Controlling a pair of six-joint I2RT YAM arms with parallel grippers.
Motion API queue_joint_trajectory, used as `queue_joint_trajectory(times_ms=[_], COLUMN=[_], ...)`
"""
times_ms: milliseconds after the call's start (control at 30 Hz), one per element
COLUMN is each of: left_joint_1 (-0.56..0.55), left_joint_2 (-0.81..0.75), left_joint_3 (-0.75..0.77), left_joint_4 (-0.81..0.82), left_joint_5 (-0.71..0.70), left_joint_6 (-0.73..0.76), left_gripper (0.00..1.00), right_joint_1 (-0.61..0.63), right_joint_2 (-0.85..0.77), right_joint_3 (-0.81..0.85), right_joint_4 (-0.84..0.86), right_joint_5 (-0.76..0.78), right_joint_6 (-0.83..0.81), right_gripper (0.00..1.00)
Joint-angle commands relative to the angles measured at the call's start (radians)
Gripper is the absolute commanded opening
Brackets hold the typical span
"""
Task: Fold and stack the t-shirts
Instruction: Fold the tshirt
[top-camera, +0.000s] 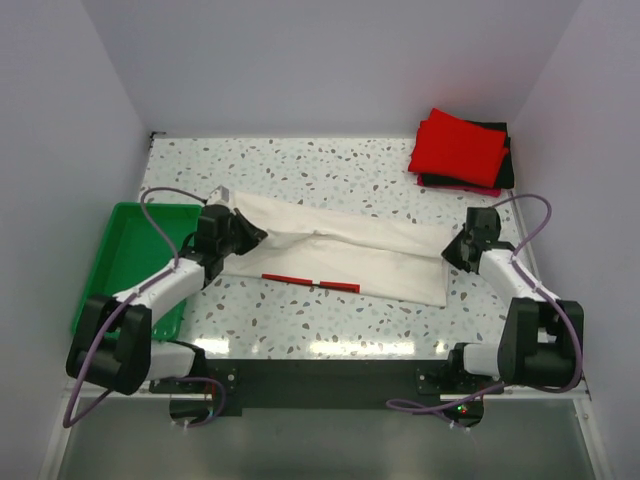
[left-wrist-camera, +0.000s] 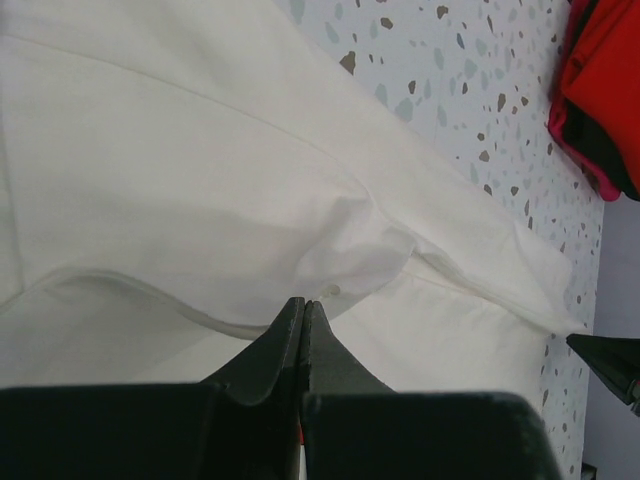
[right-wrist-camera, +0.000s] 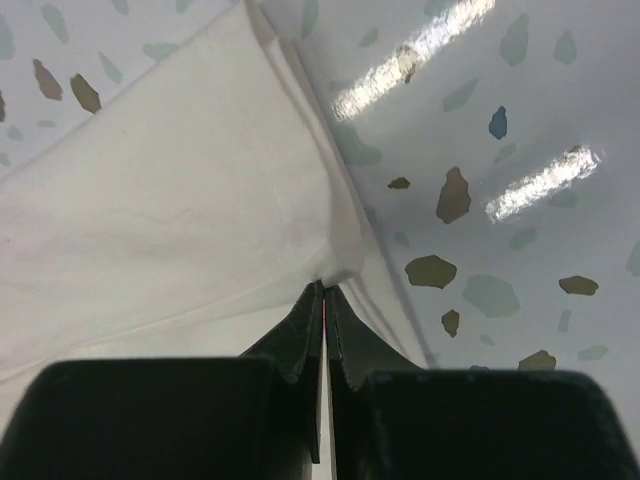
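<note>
The left gripper (top-camera: 241, 232) has its jaws pressed together on a raised fold at the left end of the cream-white t-shirt (top-camera: 350, 255); in the left wrist view the tips (left-wrist-camera: 305, 306) meet right at a puckered crease of that cloth (left-wrist-camera: 200, 170). The right gripper (top-camera: 456, 250) is likewise pinched narrow on the shirt's right end, and its wrist view shows the fingertips (right-wrist-camera: 325, 291) closed where the cloth (right-wrist-camera: 180, 200) comes to a corner. So two grippers grip one shirt, which lies drawn out lengthwise between them across the middle of the terrazzo table (top-camera: 300, 165). A thin red edge stripe (top-camera: 310, 283) shows in two short pieces along its near edge. In the far right corner sits one pile: a folded red t-shirt (top-camera: 458, 145) on top of a folded black t-shirt (top-camera: 492, 129), with a thin red edge under them that I cannot tell apart as another shirt. The pile lies well apart from the cream-white shirt, with speckled tabletop between them. A band of tabletop also runs between the shirt and the far wall, and a narrower strip between its near edge and the arm bases. One green tray (top-camera: 130, 240) lies at the left edge, just beside the left arm.
</note>
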Motion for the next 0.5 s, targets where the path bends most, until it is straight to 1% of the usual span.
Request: queue_joint_trajectory(times_ms=[0, 100, 133, 167, 233, 300, 367, 400, 467], left_joint_1=[0.005, 0.005, 0.005, 0.005, 0.005, 0.005, 0.005, 0.005, 0.005], left_joint_2=[0.047, 0.060, 0.060, 0.049, 0.032, 0.000, -0.025, -0.043, -0.060], left_joint_3=[0.000, -0.017, -0.020, -0.027, -0.030, -0.024, -0.019, -0.013, -0.005], left_joint_4=[0.022, 0.051, 0.051, 0.051, 0.044, 0.021, 0.001, -0.022, -0.045], left_joint_5=[0.011, 0.040, 0.047, 0.051, 0.047, 0.035, 0.002, -0.008, -0.051], left_joint_6=[0.019, 0.019, 0.019, 0.018, 0.019, 0.019, 0.013, 0.005, -0.013], left_gripper=[0.00, 0.20, 0.33, 0.39, 0.48, 0.49, 0.50, 0.49, 0.46], right_joint_1=[-0.012, -0.020, -0.023, -0.025, -0.023, -0.022, -0.017, -0.010, 0.030], right_joint_2=[-0.026, -0.026, -0.030, -0.050, -0.072, -0.111, -0.135, -0.147, -0.152], right_joint_3=[-0.056, -0.077, -0.080, -0.082, -0.076, -0.059, -0.047, -0.028, -0.004], right_joint_4=[0.052, 0.062, 0.066, 0.065, 0.057, 0.050, 0.040, 0.036, 0.017], right_joint_5=[-0.015, -0.038, -0.045, -0.065, -0.081, -0.091, -0.134, -0.154, -0.147], right_joint_6=[0.014, 0.020, 0.021, 0.021, 0.006, -0.017, -0.054, -0.069, -0.103], right_gripper=[0.02, 0.15, 0.19, 0.27, 0.32, 0.39, 0.43, 0.47, 0.48])
